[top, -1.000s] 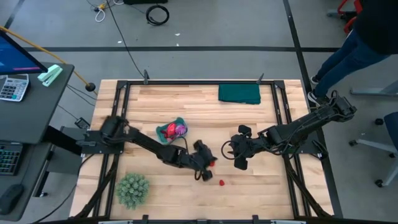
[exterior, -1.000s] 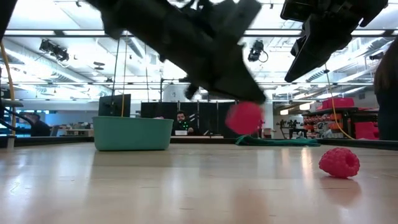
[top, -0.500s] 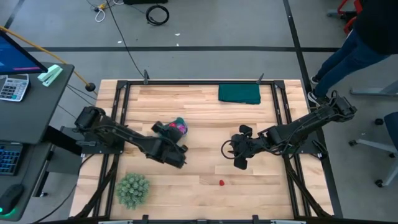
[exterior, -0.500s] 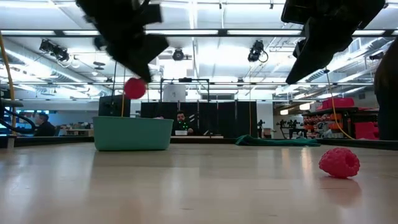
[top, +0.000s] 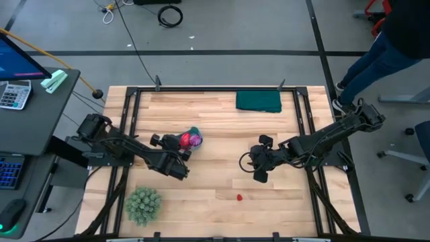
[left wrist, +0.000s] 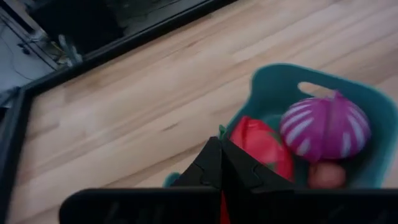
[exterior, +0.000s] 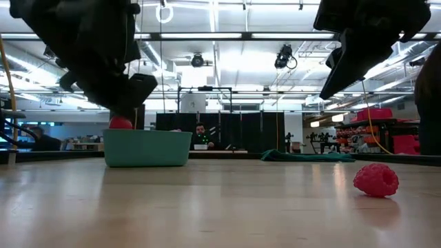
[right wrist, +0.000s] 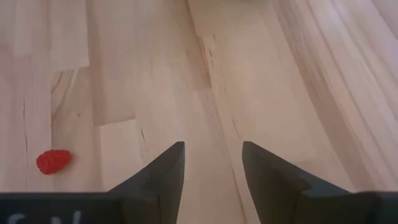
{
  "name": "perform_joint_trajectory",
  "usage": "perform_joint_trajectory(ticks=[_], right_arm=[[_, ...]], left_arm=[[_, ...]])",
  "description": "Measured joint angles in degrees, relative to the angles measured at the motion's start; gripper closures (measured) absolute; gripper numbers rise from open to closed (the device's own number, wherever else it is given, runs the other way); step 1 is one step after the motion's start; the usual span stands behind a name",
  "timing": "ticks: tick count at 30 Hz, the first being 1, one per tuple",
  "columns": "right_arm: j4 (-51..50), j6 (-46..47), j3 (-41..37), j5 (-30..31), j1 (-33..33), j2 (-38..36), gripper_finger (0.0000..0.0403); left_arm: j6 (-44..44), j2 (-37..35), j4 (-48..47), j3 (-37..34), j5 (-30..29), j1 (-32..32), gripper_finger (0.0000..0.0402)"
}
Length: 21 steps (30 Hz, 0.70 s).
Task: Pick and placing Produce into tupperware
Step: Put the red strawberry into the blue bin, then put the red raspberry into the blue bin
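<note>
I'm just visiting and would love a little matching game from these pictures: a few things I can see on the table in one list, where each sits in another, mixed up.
Things:
1. raspberry
2. green cloth
3. fuzzy green ball
4. purple striped piece

Places:
A. inside the teal tupperware
B. far edge of the table, flat
C. alone on bare wood, near edge, between the arms
D. near-left corner of the table

Pairs: 1-C, 2-B, 3-D, 4-A

One tupperware (top: 193, 132) — at least five produce pieces (left wrist: 324, 127), one cloth (top: 258, 101).
</note>
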Motion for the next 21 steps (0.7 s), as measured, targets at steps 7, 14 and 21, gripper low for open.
perform_joint_trajectory(ticks=[7, 14, 21], right_arm=[[0.0, 3.3, 0.0, -2.1, 0.0, 0.0, 0.0233], [0.4, 5.2, 0.0, -2.6, 2.5, 0.4, 0.0233], [8.7, 7.5, 0.0, -2.2, 11.4, 9.2, 0.0233]], left_arm=[[1.5, -0.4, 1.3, 0.4, -0.1, -0.3, 0.0356], [2.2, -0.4, 1.4, 0.4, -0.1, -0.3, 0.0304], [2.2, -0.4, 0.6, 0.4, -0.1, -0.3, 0.0279]])
